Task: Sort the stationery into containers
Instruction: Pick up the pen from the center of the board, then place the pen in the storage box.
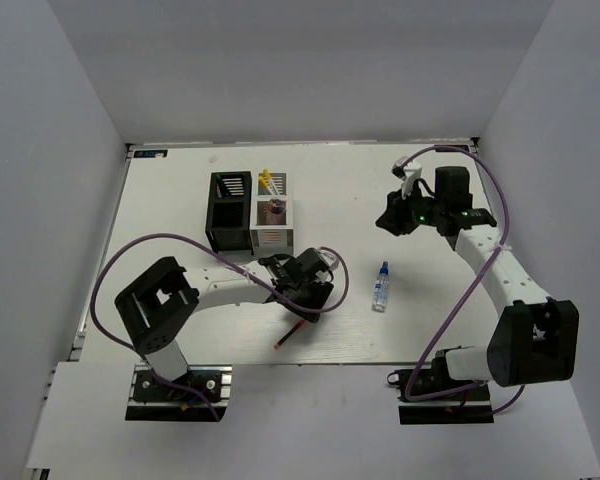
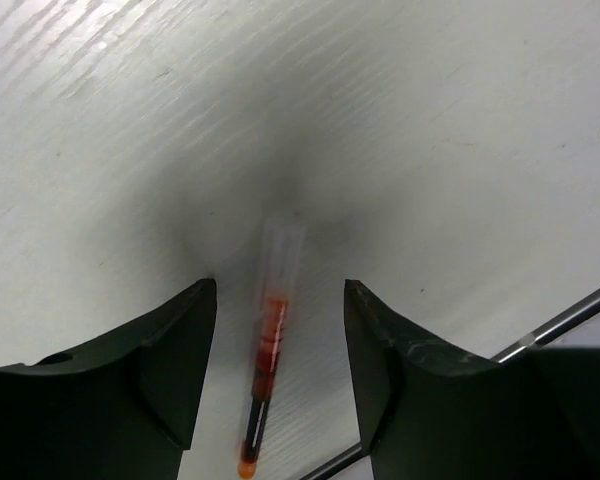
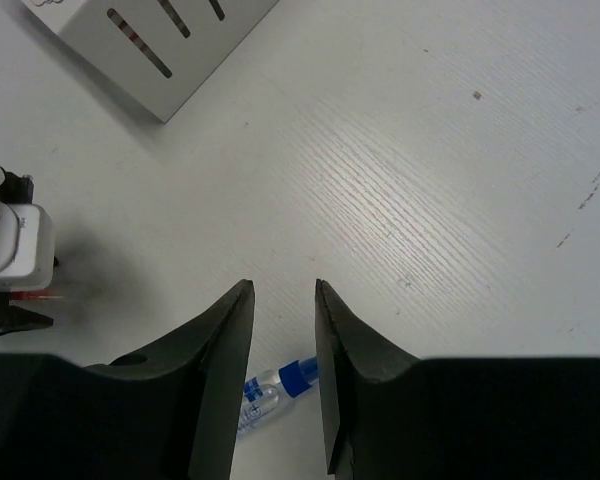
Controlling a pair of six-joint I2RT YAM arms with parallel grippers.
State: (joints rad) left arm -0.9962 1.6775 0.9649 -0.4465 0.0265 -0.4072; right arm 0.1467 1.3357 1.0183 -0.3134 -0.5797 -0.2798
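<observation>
A red-orange pen (image 2: 268, 345) lies flat on the table between the fingers of my left gripper (image 2: 278, 290), which is open with a gap on each side of it. From above, the pen (image 1: 288, 335) sticks out below the left gripper (image 1: 313, 298). My right gripper (image 1: 394, 218) hangs high over the table, open and holding nothing. Far beneath its jaws (image 3: 282, 288) lies a small clear bottle (image 3: 270, 392) with a blue cap, also seen from above (image 1: 381, 287). The black container (image 1: 228, 210) and the white-grey container (image 1: 272, 238) stand together; yellow pens (image 1: 267, 180) and a pink cylinder (image 1: 275, 208) stand in the white-grey one.
The table's front edge with a metal rail (image 2: 565, 318) runs near the left gripper. Purple cables (image 1: 180, 242) loop over both arms. Grey walls close in the table on three sides. The slotted side of the white-grey container (image 3: 160, 45) shows in the right wrist view.
</observation>
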